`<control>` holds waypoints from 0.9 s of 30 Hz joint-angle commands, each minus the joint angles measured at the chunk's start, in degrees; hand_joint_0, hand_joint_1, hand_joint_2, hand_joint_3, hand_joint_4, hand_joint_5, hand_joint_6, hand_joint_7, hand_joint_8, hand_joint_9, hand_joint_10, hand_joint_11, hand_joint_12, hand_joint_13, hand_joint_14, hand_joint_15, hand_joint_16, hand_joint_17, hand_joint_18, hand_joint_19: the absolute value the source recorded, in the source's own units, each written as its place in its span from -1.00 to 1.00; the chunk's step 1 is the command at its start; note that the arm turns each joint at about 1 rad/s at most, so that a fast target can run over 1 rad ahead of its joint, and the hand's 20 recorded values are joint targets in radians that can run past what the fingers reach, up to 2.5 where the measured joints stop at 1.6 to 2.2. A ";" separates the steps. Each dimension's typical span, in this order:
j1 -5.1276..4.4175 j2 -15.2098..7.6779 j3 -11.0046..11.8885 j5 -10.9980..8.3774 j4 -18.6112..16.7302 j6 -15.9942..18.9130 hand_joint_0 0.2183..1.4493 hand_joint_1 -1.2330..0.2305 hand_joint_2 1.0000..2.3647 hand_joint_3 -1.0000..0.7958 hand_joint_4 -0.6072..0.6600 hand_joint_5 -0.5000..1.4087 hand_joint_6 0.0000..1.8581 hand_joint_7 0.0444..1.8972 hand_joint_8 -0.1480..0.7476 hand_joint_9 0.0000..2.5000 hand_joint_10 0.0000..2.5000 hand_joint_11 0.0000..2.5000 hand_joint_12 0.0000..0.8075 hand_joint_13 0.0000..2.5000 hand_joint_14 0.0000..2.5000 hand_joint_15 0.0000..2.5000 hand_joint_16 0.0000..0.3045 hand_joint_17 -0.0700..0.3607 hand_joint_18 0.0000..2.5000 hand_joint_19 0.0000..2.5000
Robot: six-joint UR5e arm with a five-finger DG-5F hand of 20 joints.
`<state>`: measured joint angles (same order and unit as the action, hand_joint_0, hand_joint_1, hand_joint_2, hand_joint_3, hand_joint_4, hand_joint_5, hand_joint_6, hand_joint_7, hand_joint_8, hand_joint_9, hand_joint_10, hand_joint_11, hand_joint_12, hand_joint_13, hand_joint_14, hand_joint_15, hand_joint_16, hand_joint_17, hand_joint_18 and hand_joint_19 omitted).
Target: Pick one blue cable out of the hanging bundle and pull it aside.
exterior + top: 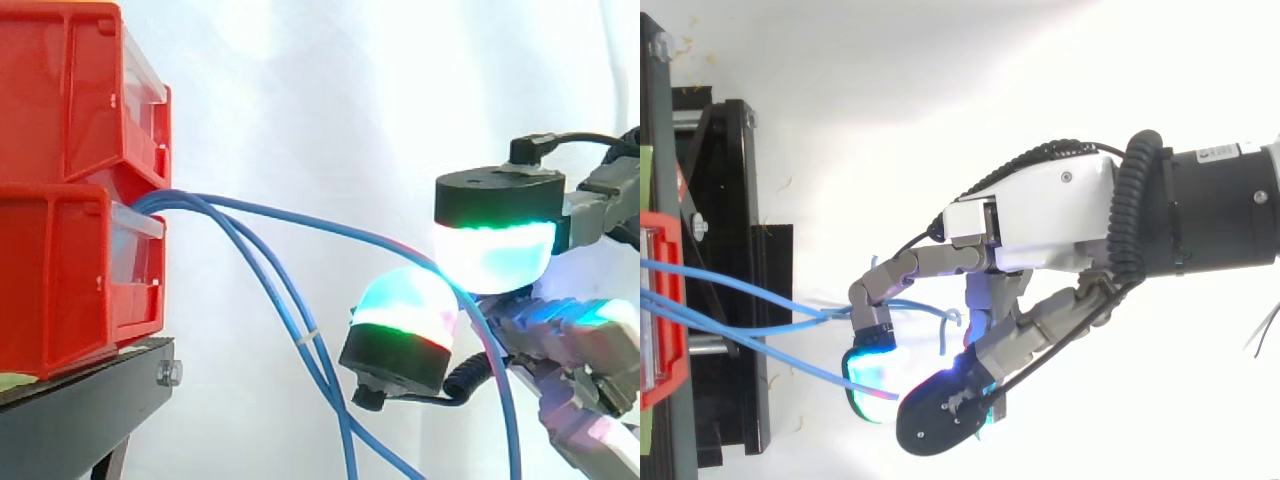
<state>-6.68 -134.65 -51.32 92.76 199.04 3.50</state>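
Side view: a white curtain (330, 100) backs the whole scene. Two stacked red bins (70, 120) fill the 9 o'clock side and rest on a black stand (80, 410) at 8 o'clock. The robot's hand (1040, 215) occupies the 3 to 4 o'clock area. In the top view it reaches in from the 3 o'clock edge, with its fingers curled toward 8 o'clock. A bundle of blue cables (278, 290) leaves the gap between the two bins and hangs down toward 6 o'clock, right beside the hand. One blue cable (300, 216) parts from that bundle at the bins and arcs out toward 3 o'clock. It passes between two glowing fingertips (495, 255), one above it and one below, then drops toward 5 o'clock. The hand is closed in a pinch on this single cable, holding it apart from the rest. A small white tie (308, 337) binds the hanging bundle near its middle.
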 commanded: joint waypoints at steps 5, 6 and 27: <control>0.00 0.00 -0.09 -0.04 -0.23 -2.27 -0.45 -0.09 -0.87 -0.08 -0.17 -0.36 -0.43 0.46 -0.24 0.07 -1.00 -0.97 -0.02 -0.21 -0.99 -0.69 -0.58 -0.01 -0.21 -0.54; 0.00 0.09 0.00 -0.04 -0.23 -2.35 -0.45 -0.09 -0.88 -0.08 -0.18 -0.36 -0.43 0.46 -0.23 0.06 -1.00 -0.97 -0.03 -0.21 -0.99 -0.69 -0.58 0.00 -0.22 -0.54; -0.09 2.20 0.17 -0.13 -0.23 -6.04 -0.41 -0.09 -1.00 -0.08 -0.20 -0.37 -0.39 0.41 -0.21 0.04 -1.00 -0.96 -0.04 -0.24 -0.99 -0.69 -0.58 -0.01 -0.25 -0.53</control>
<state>-6.71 -132.76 -51.22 92.66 198.84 -2.38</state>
